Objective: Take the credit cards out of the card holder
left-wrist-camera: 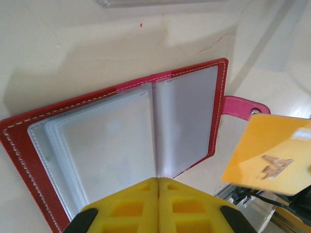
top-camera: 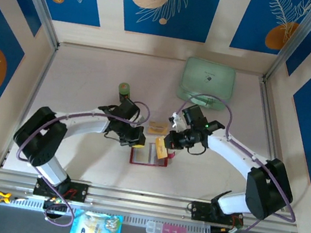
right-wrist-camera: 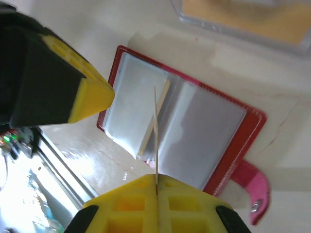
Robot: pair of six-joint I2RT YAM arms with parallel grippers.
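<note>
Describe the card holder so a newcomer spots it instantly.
On the pale table, look near the middle, on the near side of the mint-green case. The card holder lies open and flat: red border, greyish clear sleeves, much smaller than that case.

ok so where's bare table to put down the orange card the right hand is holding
Most room: the left of the table, between the side wall and the small green object. Also the near strip between the card holder and the front rail. Crowded: the middle, where left hand, right hand and clear sheet bunch.
</note>
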